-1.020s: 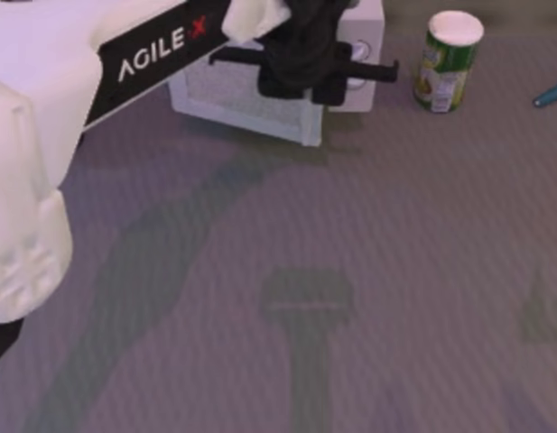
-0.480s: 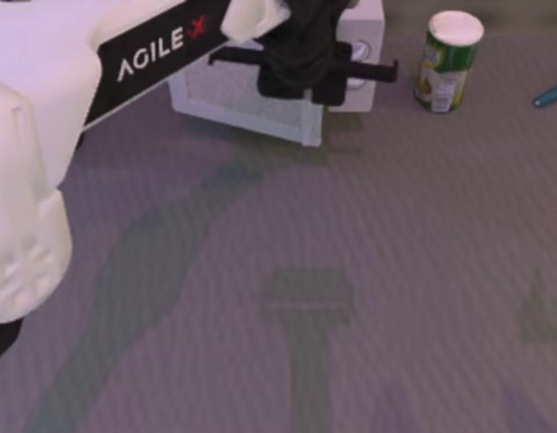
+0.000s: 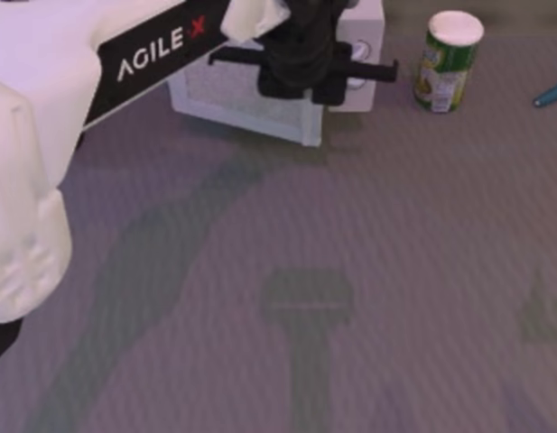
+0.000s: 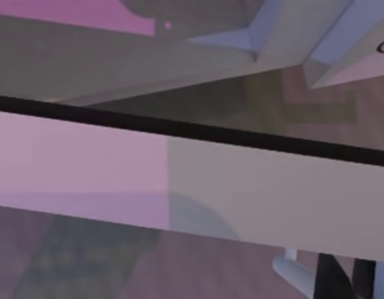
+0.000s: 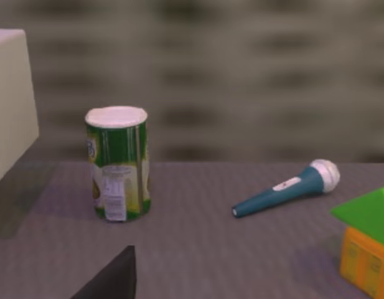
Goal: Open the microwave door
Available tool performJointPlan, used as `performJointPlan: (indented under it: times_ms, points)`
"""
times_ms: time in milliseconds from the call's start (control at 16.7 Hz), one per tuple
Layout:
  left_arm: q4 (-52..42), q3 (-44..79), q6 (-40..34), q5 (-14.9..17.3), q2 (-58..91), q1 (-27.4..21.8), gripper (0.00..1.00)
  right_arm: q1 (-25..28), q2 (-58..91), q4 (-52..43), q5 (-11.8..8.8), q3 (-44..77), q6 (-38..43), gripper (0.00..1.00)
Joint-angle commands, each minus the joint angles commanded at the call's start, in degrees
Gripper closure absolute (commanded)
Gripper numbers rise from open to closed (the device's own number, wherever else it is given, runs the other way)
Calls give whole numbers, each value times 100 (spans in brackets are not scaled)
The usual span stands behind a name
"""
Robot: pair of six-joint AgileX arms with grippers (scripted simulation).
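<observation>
Microwave [image 3: 364,27] at far edge of table [image 3: 395,271], door ajar, left gripper [image 3: 301,86] over it.

Microwave door [image 3: 246,104] swung slightly outward, free edge near black gripper body, hinge side toward table's left. Cannot tell whether left fingers are wide, narrow or holding door edge. Green can [image 3: 448,61] with white lid upright just right of microwave, apart from it. Teal toy microphone [image 5: 288,188] lying right of can; small orange house with green roof [image 5: 368,246] near it. Right arm not in top view.
</observation>
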Motion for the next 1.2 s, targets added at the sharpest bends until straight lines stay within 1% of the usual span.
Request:
performJointPlan:
  times_ms: [180, 540, 1200]
  points:
    - [128, -223, 141, 48, -168, 42, 100, 0, 0, 0, 0, 0, 0, 0]
    - [514, -1024, 649, 301, -661, 139, 100, 0, 0, 0, 0, 0, 0, 0]
    - [515, -1026, 651, 302, -662, 140, 100, 0, 0, 0, 0, 0, 0, 0]
